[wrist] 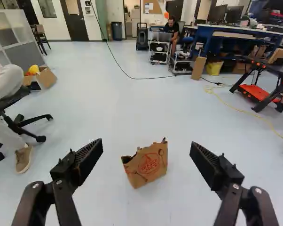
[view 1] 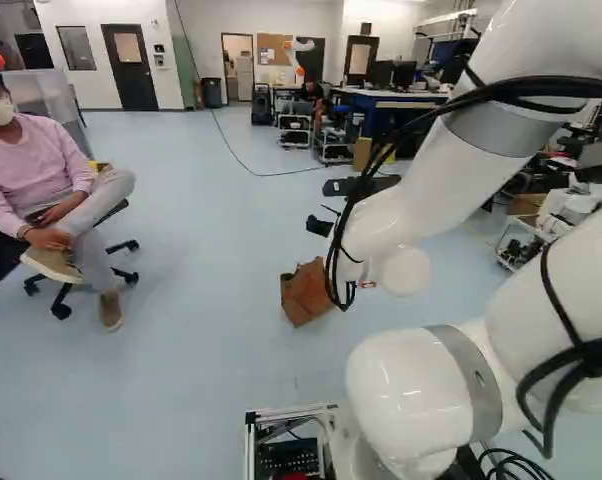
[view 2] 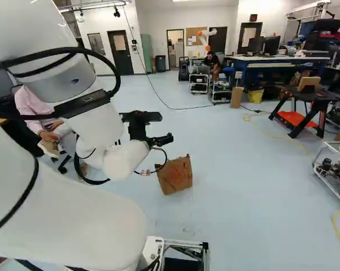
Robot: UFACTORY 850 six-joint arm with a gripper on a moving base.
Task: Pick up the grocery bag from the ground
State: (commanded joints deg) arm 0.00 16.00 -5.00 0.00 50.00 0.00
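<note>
Nearest us, our white arm [view 1: 411,400] reaches out ahead of the base, and at its end the hand [wrist: 146,145] is released, its two fingers spread wide with nothing held. Beyond and below them, well apart from either, the brown paper grocery bag [wrist: 148,165] stands on the floor [wrist: 99,197], tilted a little, its printed face towards us and its top edge ragged. We judge the step in hand to be the approach. We should ease forward and down together, keeping the bag midway between the fingers so that neither knocks it over. As they stand, they would close across its width and likely crumple it; a turn of the wrist, to put one finger on each broad face, may pinch the upper part more firmly. We'd stop short of pressing the floor, close gently, then lift straight up, since thin paper could tear. The black cable [wrist: 153,78] lies far beyond, towards the blue workbench [view 2: 277,65], and shouldn't trouble us.
</note>
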